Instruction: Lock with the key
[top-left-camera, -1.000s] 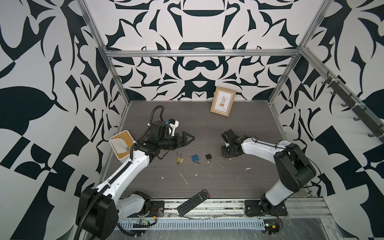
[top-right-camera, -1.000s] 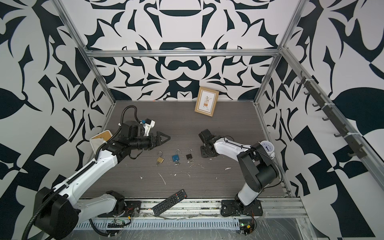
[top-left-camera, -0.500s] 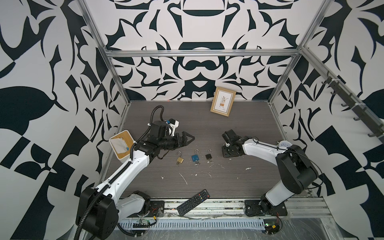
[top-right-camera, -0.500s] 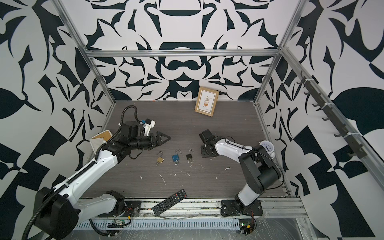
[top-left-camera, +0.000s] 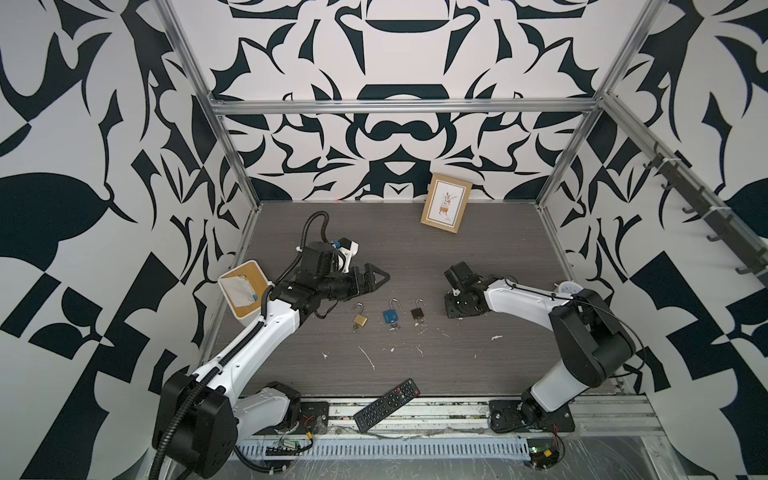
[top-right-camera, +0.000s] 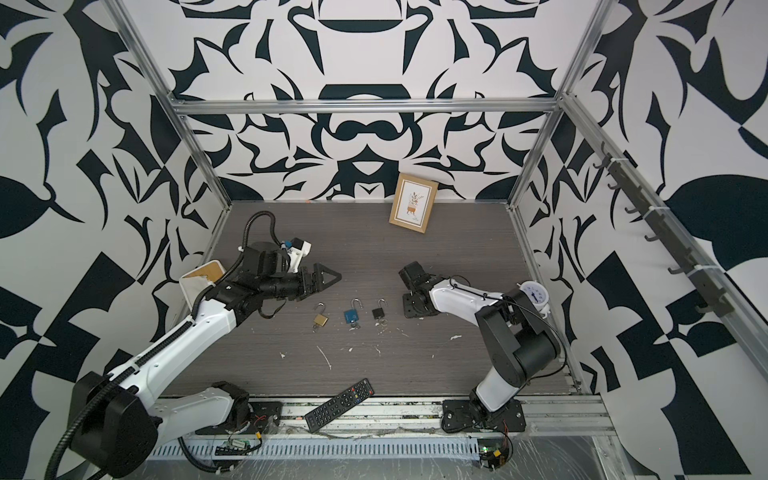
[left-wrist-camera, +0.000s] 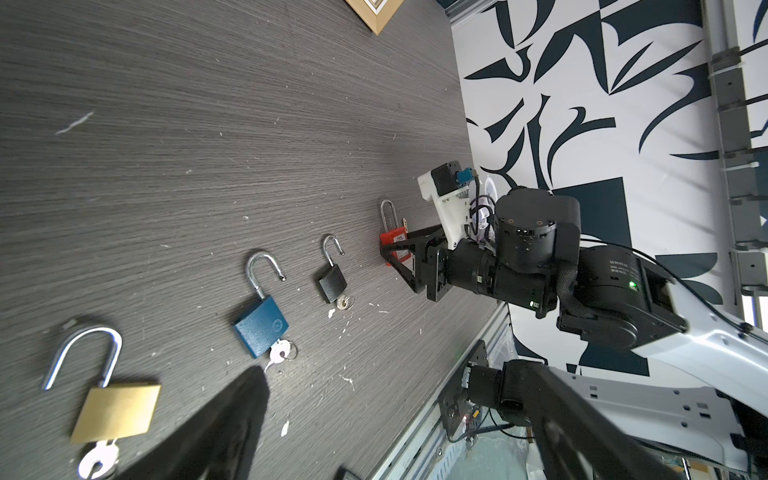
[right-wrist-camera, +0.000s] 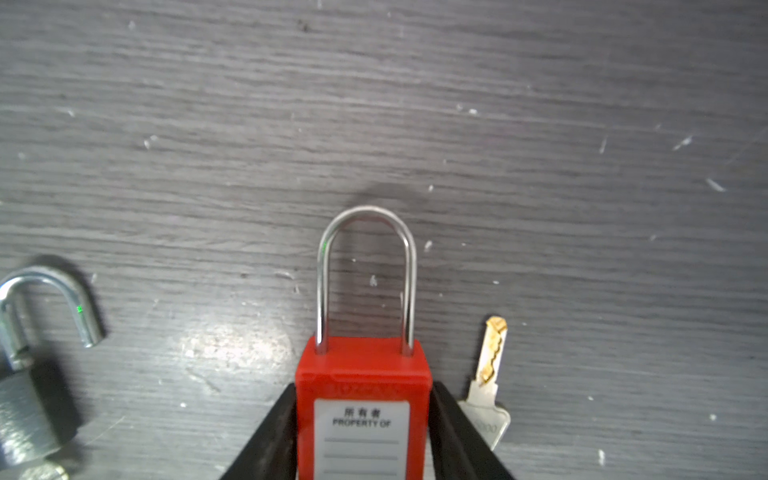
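A red padlock (right-wrist-camera: 361, 395) lies flat on the dark table, with both legs of its shackle seated in the body. My right gripper (right-wrist-camera: 363, 388) has a finger against each side of that body. A loose silver key (right-wrist-camera: 490, 374) lies just beside the lock, outside the jaws. In both top views the right gripper (top-left-camera: 453, 305) (top-right-camera: 411, 307) hides the lock; the left wrist view shows the red padlock (left-wrist-camera: 392, 239) under it. My left gripper (top-left-camera: 376, 278) (top-right-camera: 328, 277) hovers open and empty behind the brass padlock (top-left-camera: 360, 319).
Brass, blue (top-left-camera: 390, 316) and black (top-left-camera: 417, 311) padlocks lie in a row with open shackles and keys in them. A remote (top-left-camera: 386, 405) sits at the front edge, a picture frame (top-left-camera: 446, 203) at the back wall, an open box with a tan inside (top-left-camera: 245, 289) at left, a white clock (top-right-camera: 534, 295) at right.
The right arm's elbow has shifted slightly. Both grippers stay where they were, and no padlock has moved.
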